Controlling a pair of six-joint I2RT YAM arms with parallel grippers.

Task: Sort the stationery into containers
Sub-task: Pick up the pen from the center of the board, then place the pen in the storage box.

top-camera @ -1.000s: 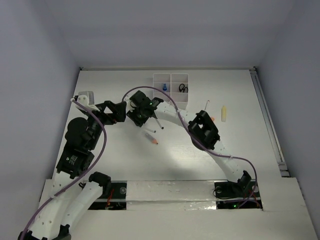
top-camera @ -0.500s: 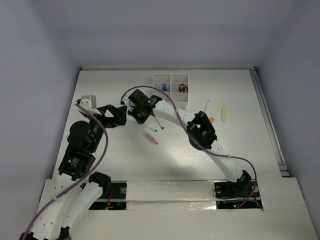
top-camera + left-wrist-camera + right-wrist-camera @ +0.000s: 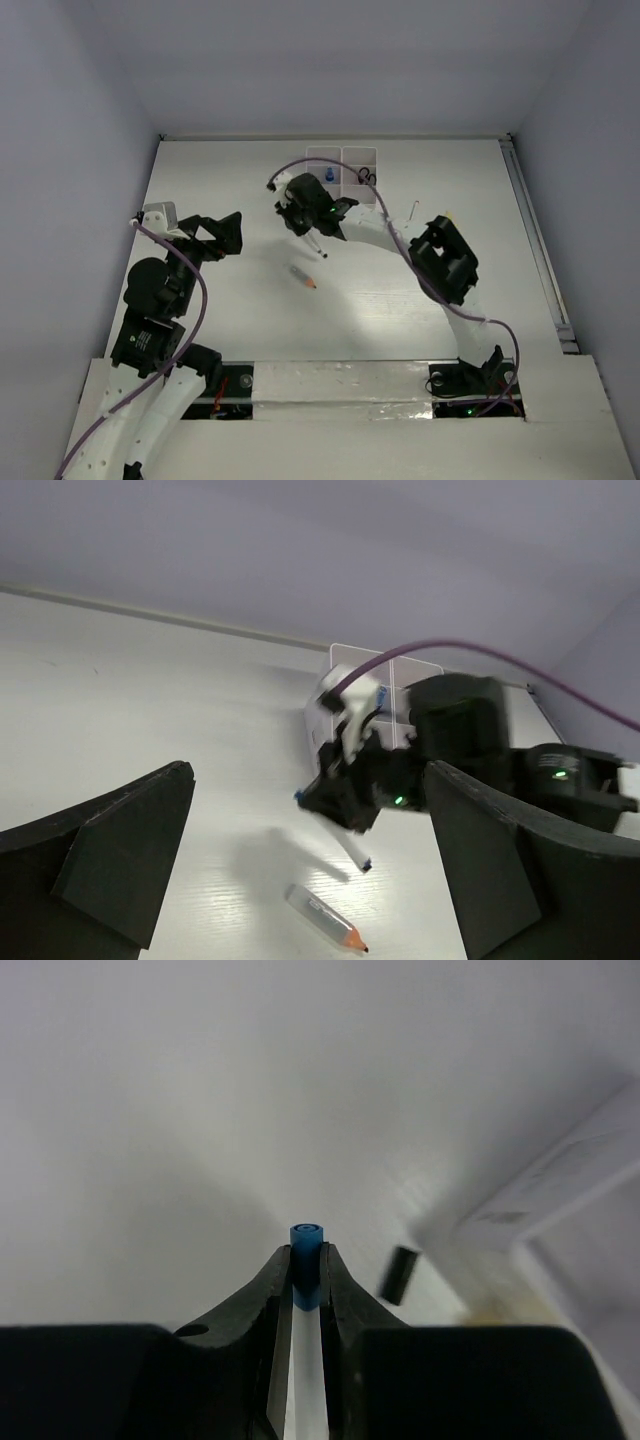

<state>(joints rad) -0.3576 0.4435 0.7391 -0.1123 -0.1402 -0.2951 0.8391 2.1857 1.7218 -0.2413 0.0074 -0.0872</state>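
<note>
My right gripper hangs above the table just in front of the containers, a white compartment tray. It is shut on a thin white pen whose blue cap sticks out past the fingertips. The left wrist view shows another pen slanting below the gripper, lying on the table. A grey pencil-like piece with an orange tip lies on the table below it. My left gripper stands open to the left with nothing between its fingers.
The tray holds a blue item and black-handled scissors. A thin pen and a cream tube lie right of the tray, partly behind the right arm. A small black piece lies near the tray's corner.
The right gripper closed on the blue-capped pen and carried it up and right toward the tray. The left arm drew back to the left.
</note>
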